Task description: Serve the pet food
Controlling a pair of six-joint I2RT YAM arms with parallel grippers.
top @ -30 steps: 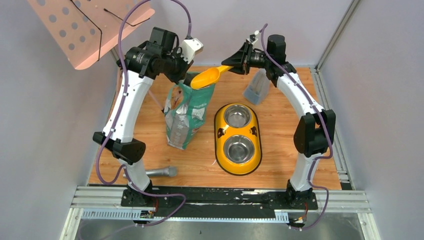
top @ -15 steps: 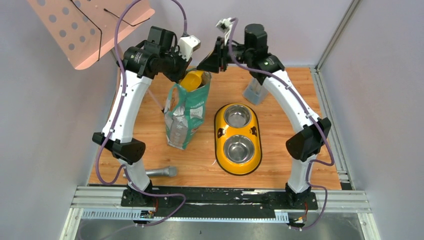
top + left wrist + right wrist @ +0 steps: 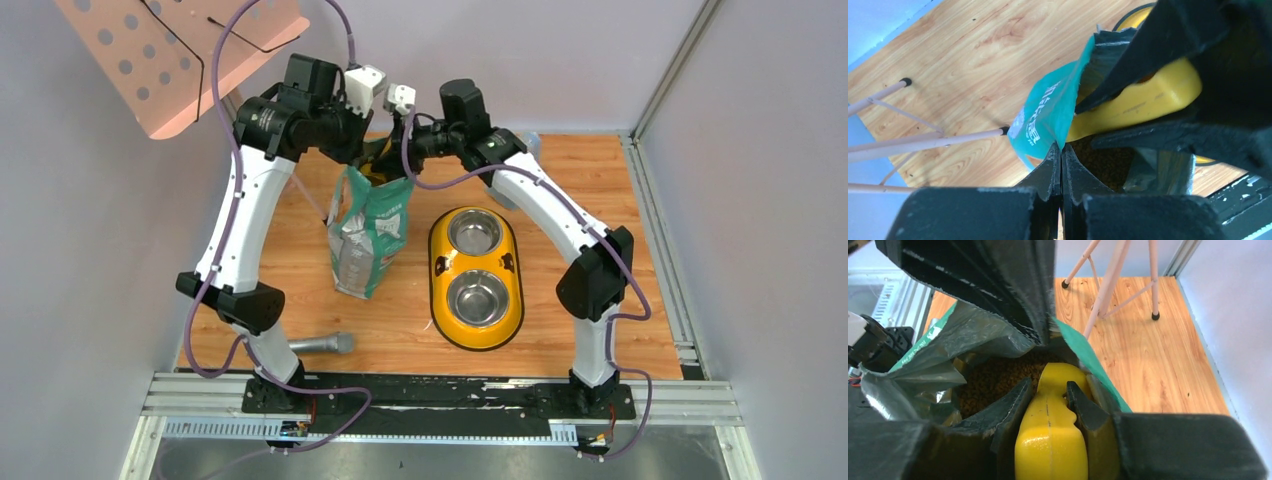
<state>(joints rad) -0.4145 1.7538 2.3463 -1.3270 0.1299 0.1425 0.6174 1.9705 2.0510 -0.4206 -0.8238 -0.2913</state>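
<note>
The green-and-silver bag (image 3: 370, 230) stands upright left of the yellow double-bowl feeder (image 3: 478, 276). My left gripper (image 3: 1061, 146) is shut on the bag's top rim (image 3: 1048, 107) and holds its mouth open. My right gripper (image 3: 1048, 387) is shut on the yellow scoop's handle (image 3: 1050, 440); the scoop (image 3: 1135, 102) reaches down into the bag. The brown pet food kibble (image 3: 998, 377) fills the bag's inside, and it also shows in the left wrist view (image 3: 1103, 157). The scoop's bowl is hidden inside the bag in the top view. Both feeder bowls are empty.
A grey cylindrical tool (image 3: 322, 344) lies near the front left. A clear container (image 3: 525, 145) stands behind the right arm. A pink perforated stand (image 3: 165, 55) hangs over the back left, its legs (image 3: 1113, 275) on the wood. Walls close in on both sides.
My right gripper has swung left from above the table's back and lowered the yellow scoop into the bag's mouth. My left gripper has kept hold of the bag rim.
</note>
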